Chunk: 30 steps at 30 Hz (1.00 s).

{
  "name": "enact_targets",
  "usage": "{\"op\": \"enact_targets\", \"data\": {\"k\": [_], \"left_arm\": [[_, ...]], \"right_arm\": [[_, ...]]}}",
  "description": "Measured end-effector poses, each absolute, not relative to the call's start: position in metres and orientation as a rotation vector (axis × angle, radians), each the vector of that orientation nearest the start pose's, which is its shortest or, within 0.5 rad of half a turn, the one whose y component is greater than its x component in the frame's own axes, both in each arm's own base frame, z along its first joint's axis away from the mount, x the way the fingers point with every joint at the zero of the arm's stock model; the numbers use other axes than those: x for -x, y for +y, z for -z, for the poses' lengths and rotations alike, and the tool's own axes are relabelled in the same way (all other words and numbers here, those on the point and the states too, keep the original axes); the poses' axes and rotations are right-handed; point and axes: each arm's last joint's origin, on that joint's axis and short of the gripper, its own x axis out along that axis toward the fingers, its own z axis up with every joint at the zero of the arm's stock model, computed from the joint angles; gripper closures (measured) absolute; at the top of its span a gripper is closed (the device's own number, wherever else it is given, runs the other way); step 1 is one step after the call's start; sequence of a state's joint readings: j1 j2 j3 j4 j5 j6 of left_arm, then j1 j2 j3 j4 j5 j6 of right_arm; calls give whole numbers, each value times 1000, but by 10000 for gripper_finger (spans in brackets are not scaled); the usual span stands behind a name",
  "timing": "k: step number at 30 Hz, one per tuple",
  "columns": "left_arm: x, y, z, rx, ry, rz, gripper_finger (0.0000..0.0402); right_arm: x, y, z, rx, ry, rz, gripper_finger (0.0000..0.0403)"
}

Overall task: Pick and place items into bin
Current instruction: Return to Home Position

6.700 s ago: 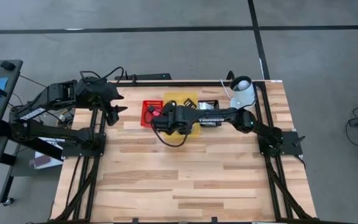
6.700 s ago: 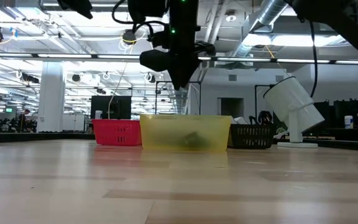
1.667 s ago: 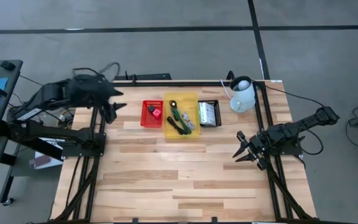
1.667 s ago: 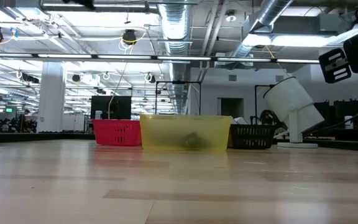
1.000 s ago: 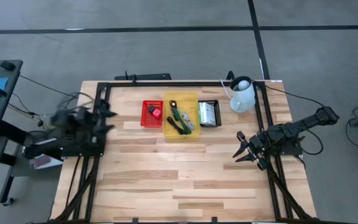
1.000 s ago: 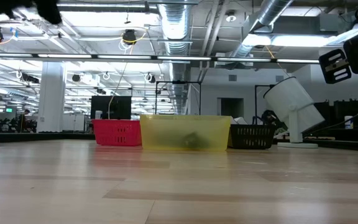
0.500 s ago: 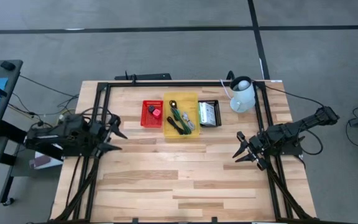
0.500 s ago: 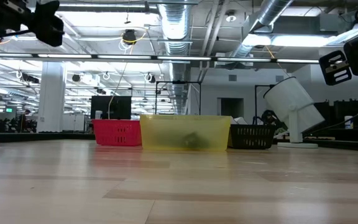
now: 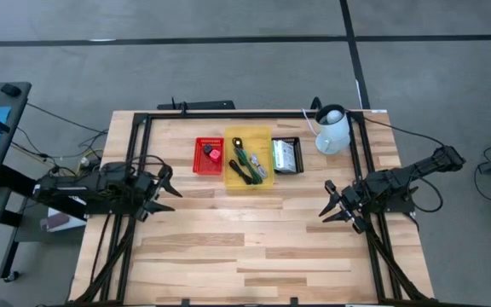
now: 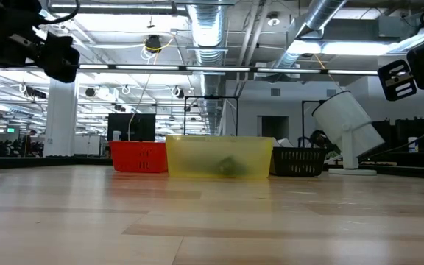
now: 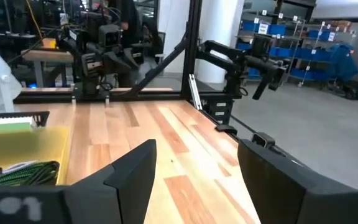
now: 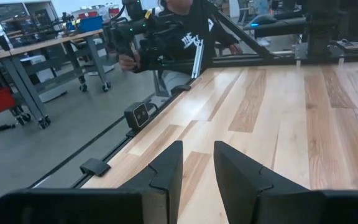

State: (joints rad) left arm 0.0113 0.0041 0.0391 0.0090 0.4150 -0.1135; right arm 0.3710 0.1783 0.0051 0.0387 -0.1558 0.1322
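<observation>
Three small bins stand in a row at the table's far middle: a red bin (image 9: 209,156), a yellow bin (image 9: 248,159) and a black bin (image 9: 285,155). The small red block (image 9: 215,156) and a dark piece lie in the red bin. The green strip and black cords (image 9: 245,164) lie in the yellow bin, and the white bar (image 9: 283,155) lies in the black one. My left gripper (image 9: 167,183) (image 11: 197,149) hovers open near the table's left edge, pointing right. My right gripper (image 9: 325,201) (image 12: 197,149) hovers open near the right edge, pointing left. Neither holds anything.
The white jug-like lamp (image 9: 332,130) stands at the far right corner, just right of the black bin. A dark frame rail (image 9: 228,115) runs along the table's far side. The wooden table (image 9: 245,247) lies bare between the arms and the near edge. A person (image 12: 185,31) shows beyond the table's left side.
My left arm has swung along the table's left edge toward the near edge, and its open gripper now points right over the table. My right arm has moved back from over the bins to the right edge. The bins and their items have not moved.
</observation>
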Motion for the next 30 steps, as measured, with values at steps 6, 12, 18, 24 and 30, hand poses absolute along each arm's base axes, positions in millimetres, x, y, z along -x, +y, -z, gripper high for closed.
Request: {"op": "enact_targets", "data": {"k": [6,12,18,24,30], "left_arm": [[-96,-3,-175,75,-19,122,181],[-96,4,-173,38,-10,-122,181],[-95,5,-173,34,-9,-138,181],[-95,5,-173,30,-6,-141,181],[-95,5,-173,30,-5,-144,181]], "right_arm": [[-98,43,-154,-114,170,-516,316],[-98,43,-154,-114,169,-516,316],[-98,43,-154,-114,169,-516,316],[-98,43,-154,-114,169,-516,316],[-98,43,-154,-114,169,-516,316]]}}
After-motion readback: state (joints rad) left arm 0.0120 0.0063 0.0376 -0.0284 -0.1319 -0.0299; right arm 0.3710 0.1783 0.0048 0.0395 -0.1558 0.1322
